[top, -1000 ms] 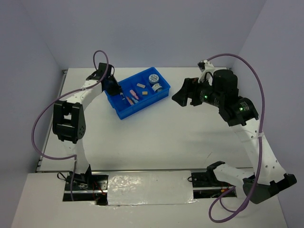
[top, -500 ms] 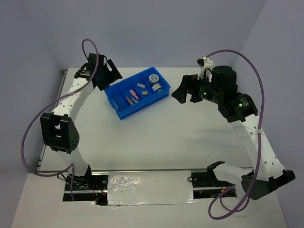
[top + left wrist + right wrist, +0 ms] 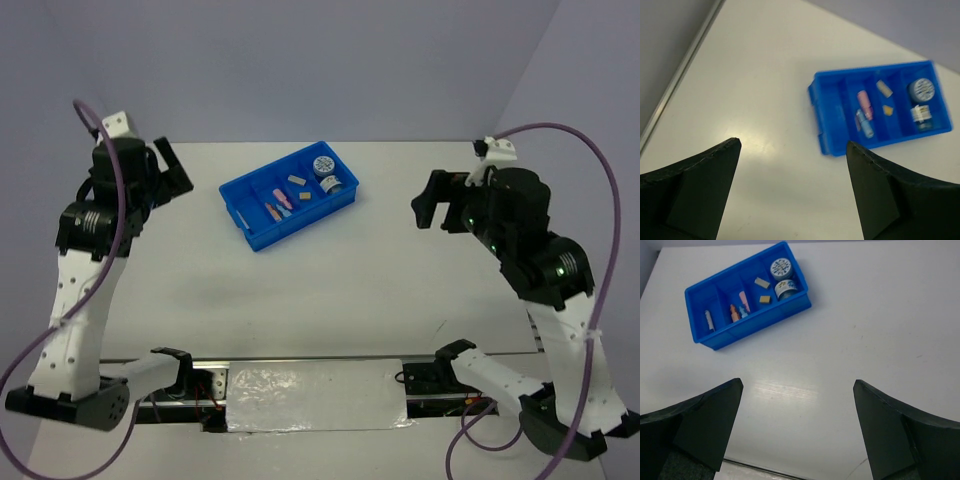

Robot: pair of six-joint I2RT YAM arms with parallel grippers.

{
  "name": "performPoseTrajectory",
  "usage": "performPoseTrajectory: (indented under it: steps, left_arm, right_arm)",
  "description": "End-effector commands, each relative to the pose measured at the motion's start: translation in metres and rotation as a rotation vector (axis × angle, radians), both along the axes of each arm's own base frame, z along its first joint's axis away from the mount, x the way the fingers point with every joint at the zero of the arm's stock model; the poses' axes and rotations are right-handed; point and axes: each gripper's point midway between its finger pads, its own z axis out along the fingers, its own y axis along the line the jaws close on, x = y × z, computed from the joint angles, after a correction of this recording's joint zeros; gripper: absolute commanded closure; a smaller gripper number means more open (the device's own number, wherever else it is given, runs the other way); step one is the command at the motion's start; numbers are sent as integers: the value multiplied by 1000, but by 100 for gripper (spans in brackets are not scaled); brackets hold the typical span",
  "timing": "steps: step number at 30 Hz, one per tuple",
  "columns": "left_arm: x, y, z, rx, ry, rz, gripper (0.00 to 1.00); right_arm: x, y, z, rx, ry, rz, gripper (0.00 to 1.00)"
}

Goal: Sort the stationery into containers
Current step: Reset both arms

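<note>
Top external: left hand (image 3: 168, 170) and right hand (image 3: 436, 200), both spread and empty, have drawn back from the blue tray (image 3: 305, 221).

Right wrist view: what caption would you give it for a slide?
Open right gripper hovers over a white table, facing a blue tray with stationery in its compartments.

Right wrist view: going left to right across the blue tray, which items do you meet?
thin marker → orange piece → pink piece → tan piece → round patterned roll
</note>
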Motion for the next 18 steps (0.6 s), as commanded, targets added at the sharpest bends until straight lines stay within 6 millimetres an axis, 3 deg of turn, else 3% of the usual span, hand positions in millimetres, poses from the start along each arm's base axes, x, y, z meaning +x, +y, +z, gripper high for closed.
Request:
performPoseTrajectory:
  steps: [1,3,8,11,18]
  left_arm:
    - [-44,21,-41,79,134,55,1]
    - [-71,29,-54,71,146,93,1]
    - [-105,41,-85,79,202,163,1]
    - [-111,42,-96,85,233,166,1]
    - [-109,40,-85,84,215,166,1]
  right_arm:
    - [-22,-27,0,-34,-31,-88,0]
    - [-32,-36,-1,-34,-45,-112,0]
    - [-49,-49,-17,-13,-43,-166,0]
    - [-53,-49,-25,3,-33,-171,0]
    - [-56,-48,-27,24,-27,-171,0]
